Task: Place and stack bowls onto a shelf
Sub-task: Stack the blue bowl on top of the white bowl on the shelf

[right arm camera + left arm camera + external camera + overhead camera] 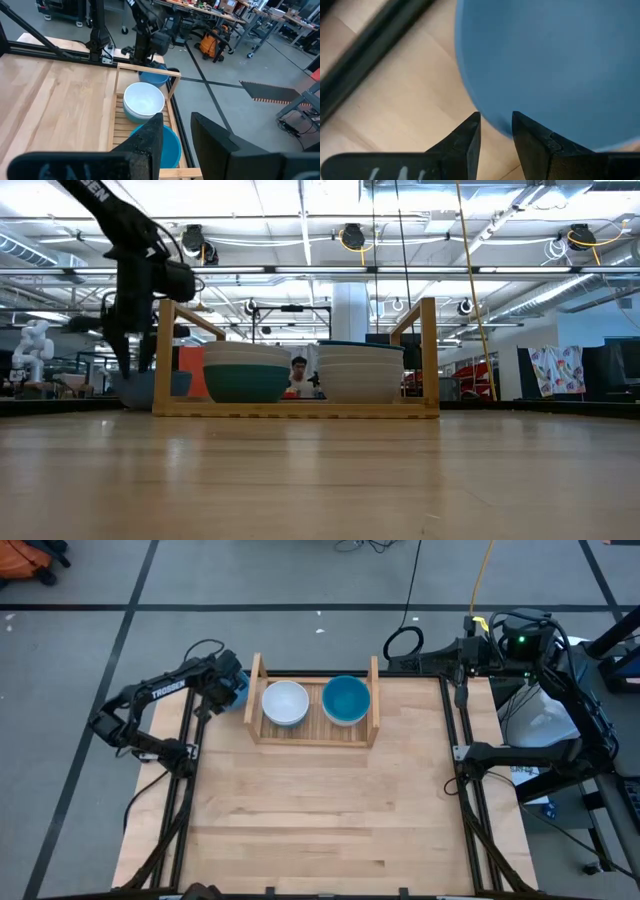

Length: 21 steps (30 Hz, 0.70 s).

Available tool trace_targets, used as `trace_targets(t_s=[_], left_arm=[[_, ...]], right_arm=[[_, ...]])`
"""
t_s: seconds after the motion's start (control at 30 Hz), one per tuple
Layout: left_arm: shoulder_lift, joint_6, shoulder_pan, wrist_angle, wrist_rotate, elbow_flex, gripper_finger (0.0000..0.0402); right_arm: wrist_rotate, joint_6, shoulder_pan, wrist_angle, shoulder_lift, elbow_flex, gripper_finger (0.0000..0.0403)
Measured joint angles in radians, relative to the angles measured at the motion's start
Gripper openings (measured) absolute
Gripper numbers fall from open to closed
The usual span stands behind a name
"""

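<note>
On the wooden table [320,810], the shelf [313,732] runs left-right — bowls [285,702] mouth-up.

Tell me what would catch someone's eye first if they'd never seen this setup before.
Probably the wooden shelf at the table's far edge, holding two stacks of bowls side by side: one topped by a white bowl, the other by a blue bowl. Next, the left gripper just outside the shelf's left board, its fingers open over a lone blue bowl on the table. The right arm waits off the table's right side.
</note>
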Motion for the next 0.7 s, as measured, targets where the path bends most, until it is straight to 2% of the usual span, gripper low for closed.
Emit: trace_targets(t_s=[0.13, 0.43, 0.7], left_arm=[[0.000, 0.002, 0.002, 0.027, 0.019, -0.040, 0.0115], [0.000, 0.079, 0.026, 0.035, 0.006, -0.042, 0.0115], [0.000, 0.088, 0.031, 0.070, -0.010, -0.042, 0.0114]], right_arm=[[0.000, 0.000, 0.000, 0.021, 0.000, 0.000, 0.0096], [0.000, 0.000, 0.000, 0.030, 0.000, 0.000, 0.0096], [0.000, 0.016, 0.000, 0.030, 0.000, 0.000, 0.0096]])
